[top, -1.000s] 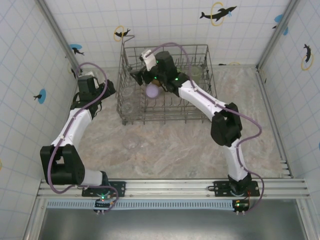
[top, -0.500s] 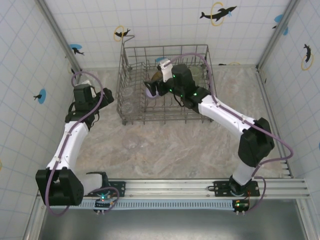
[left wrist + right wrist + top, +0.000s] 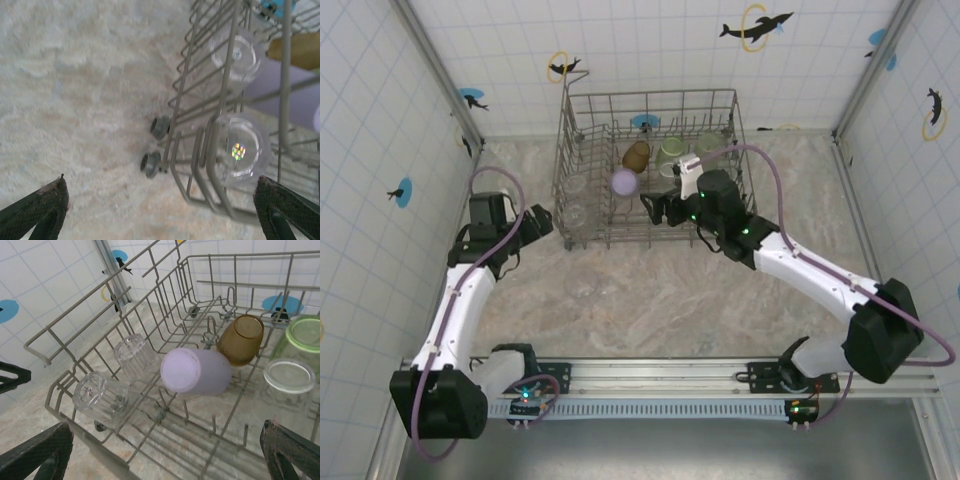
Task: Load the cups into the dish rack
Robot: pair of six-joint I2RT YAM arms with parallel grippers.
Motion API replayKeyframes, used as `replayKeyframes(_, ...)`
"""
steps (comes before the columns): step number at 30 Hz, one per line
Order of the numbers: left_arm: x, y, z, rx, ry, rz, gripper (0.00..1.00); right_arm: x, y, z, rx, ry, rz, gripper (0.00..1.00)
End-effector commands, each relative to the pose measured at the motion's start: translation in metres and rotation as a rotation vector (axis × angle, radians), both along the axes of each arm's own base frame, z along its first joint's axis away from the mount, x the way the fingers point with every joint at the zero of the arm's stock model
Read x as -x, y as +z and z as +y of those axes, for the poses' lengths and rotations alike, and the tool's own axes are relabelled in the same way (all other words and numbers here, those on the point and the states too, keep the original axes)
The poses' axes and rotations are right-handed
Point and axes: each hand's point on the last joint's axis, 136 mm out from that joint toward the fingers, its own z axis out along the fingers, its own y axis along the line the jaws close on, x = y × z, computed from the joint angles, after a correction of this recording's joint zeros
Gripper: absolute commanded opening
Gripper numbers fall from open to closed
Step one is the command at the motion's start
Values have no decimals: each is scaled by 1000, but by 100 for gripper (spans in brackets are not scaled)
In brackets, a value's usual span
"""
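Note:
The grey wire dish rack (image 3: 650, 96) stands at the back of the table. Inside lie a lilac cup (image 3: 625, 182), an amber cup (image 3: 636, 155), two green cups (image 3: 672, 150) and two clear cups (image 3: 575, 198) at its left side. My right gripper (image 3: 653, 207) hangs open over the rack's front edge, nothing between its fingers. In the right wrist view the lilac cup (image 3: 197, 371) lies on its side beside the amber cup (image 3: 242, 340). My left gripper (image 3: 542, 220) is open by the rack's front left corner.
A faint clear cup (image 3: 582, 283) sits on the marble table in front of the rack. The rack's small wheels (image 3: 154, 145) show in the left wrist view, next to two clear cups (image 3: 242, 147). Tiled walls close in the left, back and right.
My right arm has drawn back from the rack's middle to its front edge, leaving the lilac cup lying inside. My left gripper has shifted slightly nearer the rack's corner.

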Motion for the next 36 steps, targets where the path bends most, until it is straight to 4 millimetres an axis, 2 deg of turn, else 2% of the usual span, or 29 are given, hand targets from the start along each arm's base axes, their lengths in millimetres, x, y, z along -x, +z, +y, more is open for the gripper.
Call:
replayKeyframes(1,22,-14,-14,53,-70,69,97,8,5,-11,-41,-39,-5,99)
replayKeyframes(7,37,-27,-27,127,-107,110,97,16,-4,-25,-22,-67,9,99)
replayKeyframes(10,42,-31,-33,153,-134,124,96,23,-20,-30,0,-62,41,99)
replayKeyframes(14,51,-40,-34,166,-129,159,82,20,-22,-29,-8,-61,43,99)
replayKeyframes(15,53,-43,-36,179,-138,164,79,23,-31,-31,19,-58,69,99)
replayKeyframes(17,59,-50,-41,199,-164,188,68,24,-36,-32,27,-58,72,99)
replayKeyframes(19,65,-57,-44,206,-180,224,63,23,-42,-34,30,-63,76,99)
replayKeyframes(23,74,-60,-62,292,-245,233,62,24,-51,-36,34,-58,100,99)
replayKeyframes(24,76,-60,-64,301,-253,234,62,22,-46,-34,13,-58,81,99)
replayKeyframes(31,85,-77,-59,206,-234,272,56,22,-52,-31,-13,-51,104,99)
replayKeyframes(36,86,-80,-58,149,-229,265,51,20,-50,-28,-17,-46,108,99)
